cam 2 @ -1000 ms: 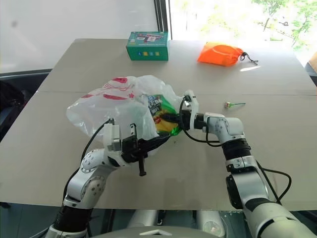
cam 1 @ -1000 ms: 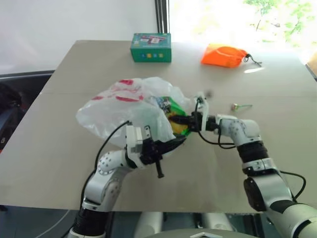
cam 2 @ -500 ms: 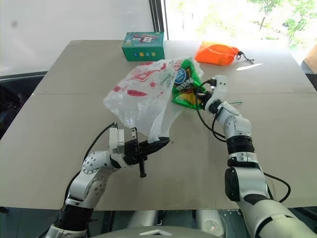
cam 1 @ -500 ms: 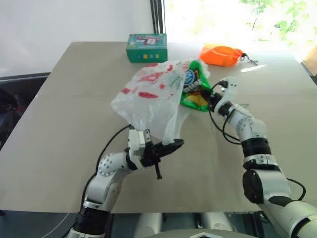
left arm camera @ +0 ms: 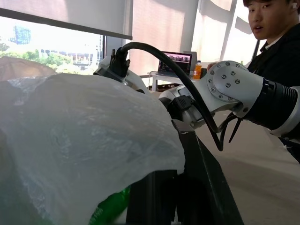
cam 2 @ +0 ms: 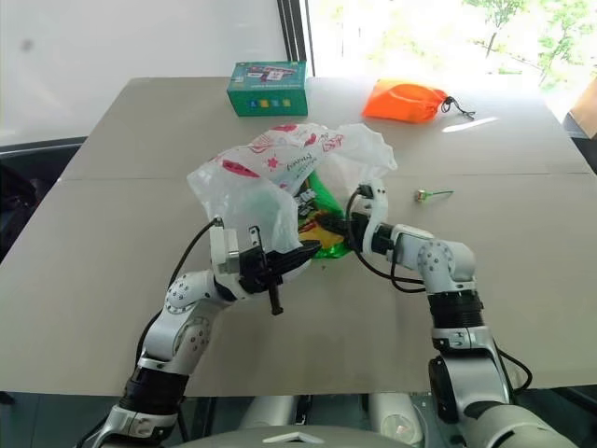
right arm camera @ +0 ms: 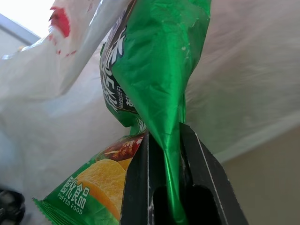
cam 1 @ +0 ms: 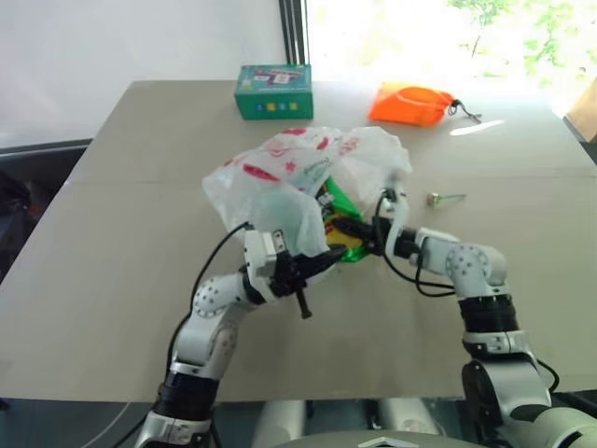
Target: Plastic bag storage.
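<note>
The plastic bag (cam 1: 297, 173), translucent white with red marks, billows above the table's middle. My left gripper (cam 1: 313, 265) is shut on the bag's lower edge and holds it up. In the left wrist view the bag (left arm camera: 79, 140) drapes over that gripper's black fingers (left arm camera: 197, 183). My right gripper (cam 1: 352, 231) is shut on the pinched end of a shiny green chip packet (cam 1: 337, 220). The packet sits at the bag's mouth, partly under the film. In the right wrist view the packet (right arm camera: 159, 65) rises from between the shut fingers (right arm camera: 136, 187), with the bag (right arm camera: 243, 79) behind it.
A teal box (cam 1: 273, 90) and an orange drawstring pouch (cam 1: 414, 103) stand near the table's far edge. A small green-stemmed item (cam 1: 449, 198) lies beyond my right arm. A person (left arm camera: 274, 33) stands off to my right.
My right gripper swung up and away with the chip packet, then came back down and toward me. The packet is at the bag's mouth again. The left gripper kept its place and its hold.
</note>
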